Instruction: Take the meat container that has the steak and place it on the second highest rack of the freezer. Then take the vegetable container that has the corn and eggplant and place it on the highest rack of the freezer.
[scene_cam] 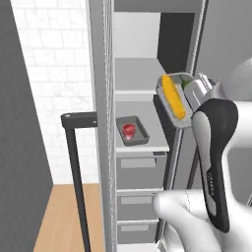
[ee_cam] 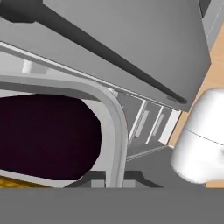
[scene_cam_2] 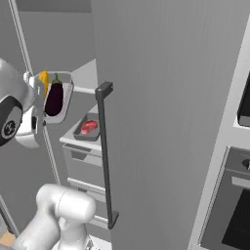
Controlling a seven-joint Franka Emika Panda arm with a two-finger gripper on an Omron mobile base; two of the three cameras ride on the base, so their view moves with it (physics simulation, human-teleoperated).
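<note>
Shallow grey rectangular vegetable container [scene_cam: 175, 101] w/ yellow corn cob [scene_cam: 173, 96] & dark purple eggplant [scene_cam_2: 54, 98], tilted, clamped at rim by closed gripper [scene_cam: 194, 94] beside grey freezer [scene_cam: 140, 74]; red steak [scene_cam: 129, 129] tray on shelf.

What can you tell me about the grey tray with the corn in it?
The vegetable container is a shallow grey rectangular tray with a raised rim, plastic-looking. It holds a bright yellow corn cob and a dark purple eggplant side by side. It is tipped steeply, its open face turned toward the cameras, up in the air at the open freezer beside the upper shelf. The robot's hand is shut on its rim.
</note>
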